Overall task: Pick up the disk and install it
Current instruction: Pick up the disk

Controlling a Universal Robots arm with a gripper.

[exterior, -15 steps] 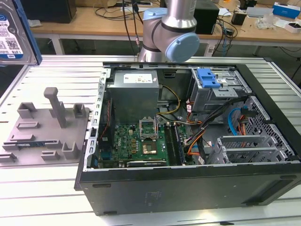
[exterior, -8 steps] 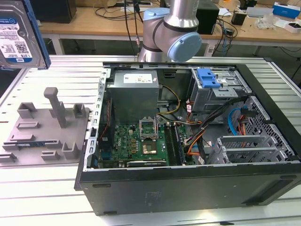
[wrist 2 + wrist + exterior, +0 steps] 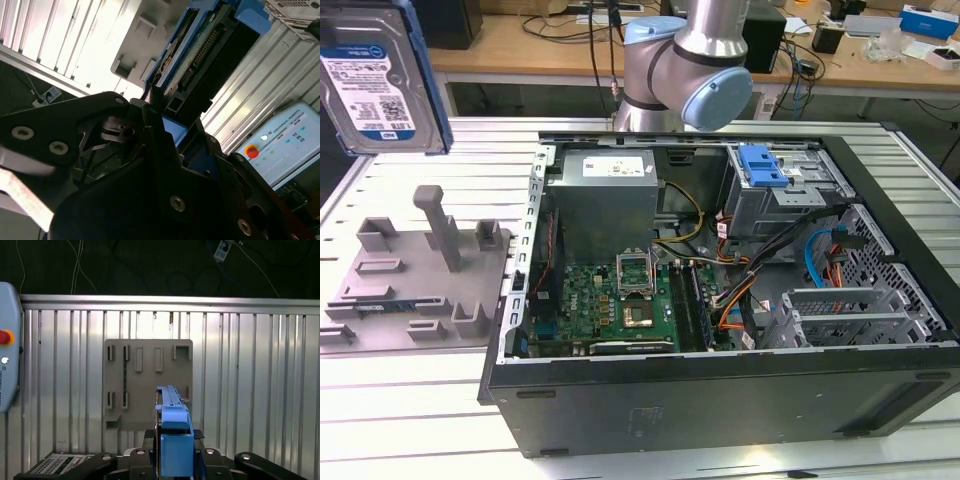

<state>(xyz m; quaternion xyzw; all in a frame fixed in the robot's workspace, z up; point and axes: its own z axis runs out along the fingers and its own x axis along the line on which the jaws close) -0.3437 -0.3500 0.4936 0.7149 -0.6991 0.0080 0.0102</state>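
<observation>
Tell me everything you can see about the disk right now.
The disk is a flat silver drive with a white-and-blue barcoded label, framed by a bright blue plastic carrier. It is held in the air above the grey fixture, outside the computer case. In both wrist views the end effector clamps its blue carrier edge.

Silver rectangular hard disk with white-and-blue barcoded label and bright blue plastic carrier; matt grey plastic fixture plate; green circuit board; black metal computer case; ribbed silver table.
</observation>
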